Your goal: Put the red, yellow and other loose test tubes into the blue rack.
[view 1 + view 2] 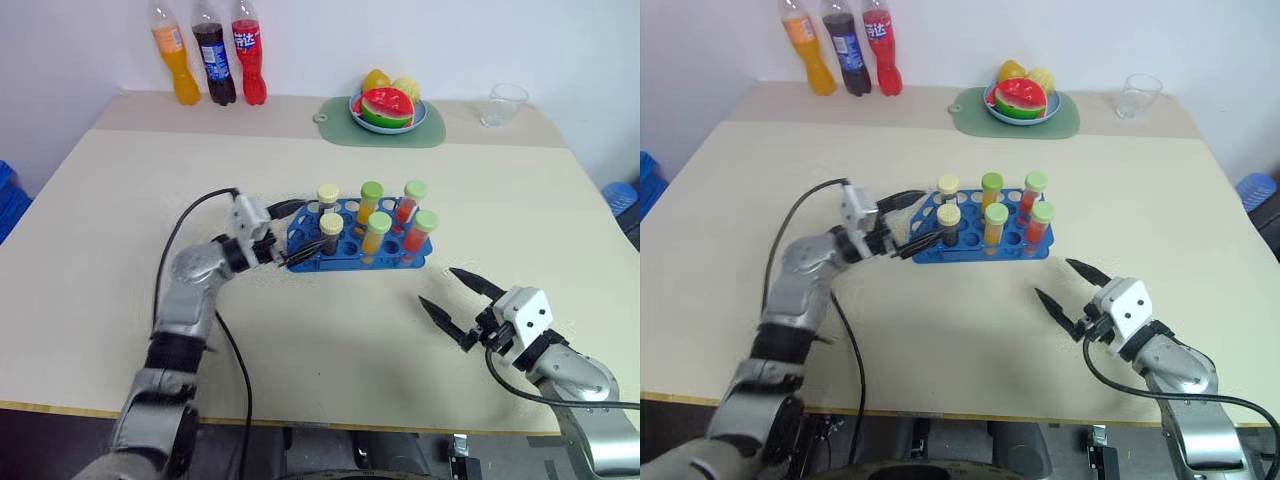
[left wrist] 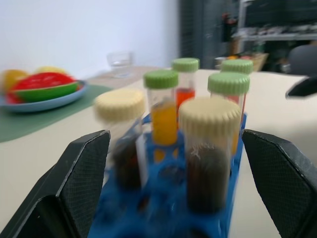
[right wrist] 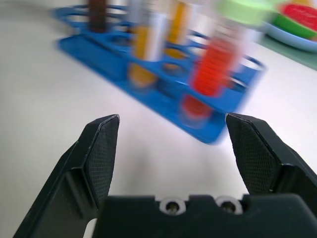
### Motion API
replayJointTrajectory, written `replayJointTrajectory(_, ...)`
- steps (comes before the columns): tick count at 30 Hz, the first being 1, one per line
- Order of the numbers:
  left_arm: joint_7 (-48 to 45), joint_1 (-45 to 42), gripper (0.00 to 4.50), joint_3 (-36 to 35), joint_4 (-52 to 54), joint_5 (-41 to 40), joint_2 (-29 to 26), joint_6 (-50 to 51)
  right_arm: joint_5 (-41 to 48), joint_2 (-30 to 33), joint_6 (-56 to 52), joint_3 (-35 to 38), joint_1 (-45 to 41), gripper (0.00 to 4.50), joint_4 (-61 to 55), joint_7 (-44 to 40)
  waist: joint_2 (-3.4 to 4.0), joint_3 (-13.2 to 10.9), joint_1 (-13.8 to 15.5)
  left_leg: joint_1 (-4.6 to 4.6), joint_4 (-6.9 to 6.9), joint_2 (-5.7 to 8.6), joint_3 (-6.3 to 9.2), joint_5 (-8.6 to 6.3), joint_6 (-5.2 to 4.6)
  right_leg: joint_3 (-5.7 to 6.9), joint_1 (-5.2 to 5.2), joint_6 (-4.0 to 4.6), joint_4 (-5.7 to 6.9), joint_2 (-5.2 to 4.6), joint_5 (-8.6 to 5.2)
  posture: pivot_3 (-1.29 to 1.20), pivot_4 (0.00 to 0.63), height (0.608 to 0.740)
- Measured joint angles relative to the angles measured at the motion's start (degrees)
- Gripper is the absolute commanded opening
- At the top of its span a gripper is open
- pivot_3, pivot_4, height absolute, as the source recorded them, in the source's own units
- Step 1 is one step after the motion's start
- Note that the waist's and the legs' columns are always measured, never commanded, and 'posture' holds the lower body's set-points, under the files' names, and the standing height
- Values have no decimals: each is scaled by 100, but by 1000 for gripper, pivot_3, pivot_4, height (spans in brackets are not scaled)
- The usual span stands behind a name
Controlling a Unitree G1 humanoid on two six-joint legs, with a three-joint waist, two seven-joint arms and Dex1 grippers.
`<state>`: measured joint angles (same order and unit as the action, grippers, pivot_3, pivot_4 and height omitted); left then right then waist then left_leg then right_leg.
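left gripper spread, blue rack end between fingers, empty

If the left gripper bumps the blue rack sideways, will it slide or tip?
The blue rack is low and wide and rests flat on the smooth table, so it would probably slide rather than tip. The six capped tubes stand well above its top and may wobble in their holes.
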<state>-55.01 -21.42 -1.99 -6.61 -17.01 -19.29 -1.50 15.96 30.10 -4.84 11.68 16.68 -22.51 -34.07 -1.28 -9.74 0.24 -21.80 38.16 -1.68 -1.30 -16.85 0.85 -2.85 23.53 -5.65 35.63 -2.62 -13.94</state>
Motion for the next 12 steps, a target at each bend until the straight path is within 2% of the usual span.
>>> replayJointTrajectory(4,25,1191,4354,-386,905,-246,-746,438,1,-6,-3,126,531,3779,-37,62,3,0,2,18,-5,-11,-7,-1,0,-2,-2,22,17,-4,-13,0,150,740)
replayJointTrajectory(12,194,2178,4354,-835,1970,-801,-1271,1179,415,71,-28,838,1146,3779,-244,-245,6,0,24,34,-2,-15,-15,-1,0,-9,-12,27,15,-8,-19,0,150,740)
